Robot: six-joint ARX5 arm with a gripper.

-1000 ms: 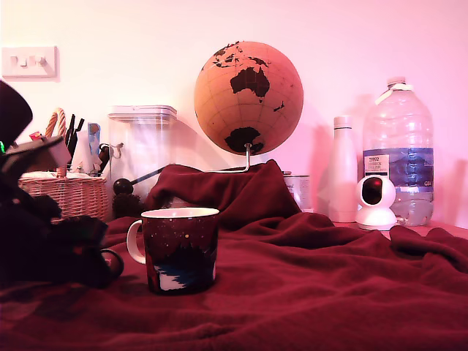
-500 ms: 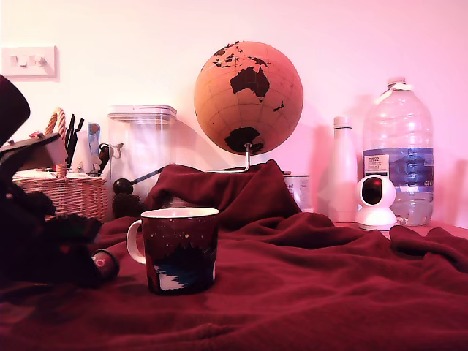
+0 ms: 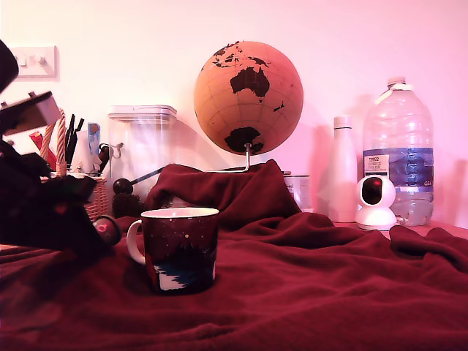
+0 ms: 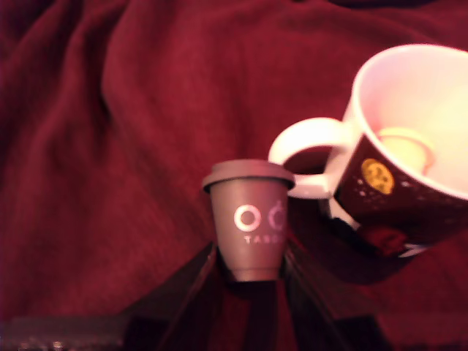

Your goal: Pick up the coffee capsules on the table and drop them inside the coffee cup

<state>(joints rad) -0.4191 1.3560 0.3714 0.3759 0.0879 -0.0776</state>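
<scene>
From the exterior view the arm is only a dark bulk at that view's left, with the gripper [image 3: 104, 232] a shadowed tip hanging just left of the coffee cup [image 3: 180, 249] and clear of the blanket; the capsule's small round end can be made out there, but not how the jaws stand; the wrist view settles that, showing the coffee capsule [image 4: 251, 218] pinched by its narrow lower end between the two dark fingers [image 4: 191, 287] of the gripper [image 4: 251, 281]; the capsule stands upright in the grip, long axis vertical, its wider flat rim uppermost and its printed side facing the camera; it is held above the red blanket [image 3: 314, 292] just beside the cup's white handle [image 4: 306, 157], not over the mouth; the wrist view also looks into the cup's pale interior, where a yellowish shape sits low down, too blurred to identify; the exterior view alone shows the far row of things along the wall: a wicker basket [image 3: 96, 197], a clear lidded canister [image 3: 142, 150], a cork globe [image 3: 248, 97], a white bottle [image 3: 342, 172], a small white camera [image 3: 375, 201] and a big water bottle [image 3: 399, 150]; all stand well behind the cup, nothing between it and the gripper.
</scene>
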